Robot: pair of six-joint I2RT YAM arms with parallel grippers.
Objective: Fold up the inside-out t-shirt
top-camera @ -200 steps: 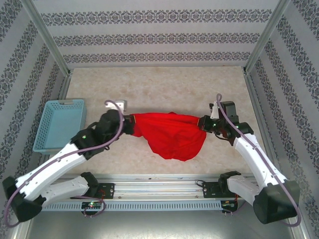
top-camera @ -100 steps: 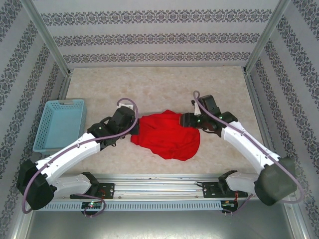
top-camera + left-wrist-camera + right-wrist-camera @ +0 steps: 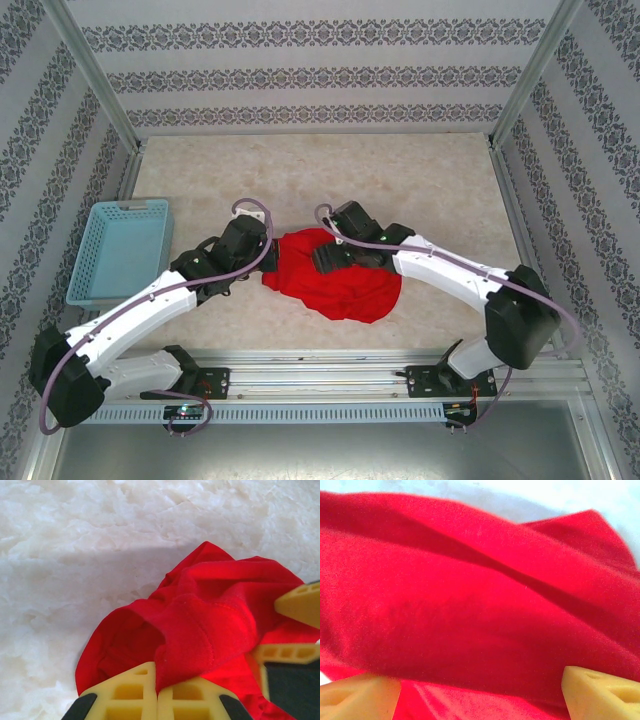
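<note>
**Top view.** The shirt [image 3: 340,285] lies bunched in a rumpled heap at mid-table, toward the near edge. No flat panel and no fold line can be seen. The left gripper [image 3: 268,250] sits at the heap's left edge. The right gripper [image 3: 322,258] reaches across over the heap's far-left part, close to the left one. The basket [image 3: 120,250] stands well apart at the left of the table [image 3: 420,180].

**Left wrist.** The left gripper [image 3: 157,695] has its pads pressed together, with a seamed fold of shirt [image 3: 210,615] pinched between them.

**Right wrist.** The right gripper [image 3: 480,690] has its fingers spread wide and nothing clamped. The shirt [image 3: 470,595] fills the space beyond them. The view is too close to tell whether the tips touch the cloth.

**Progress, as judged.** Folding proper has not begun. The shirt is crumpled and held at one point only. Spreading it flat comes first, and every fold is left to do.
</note>
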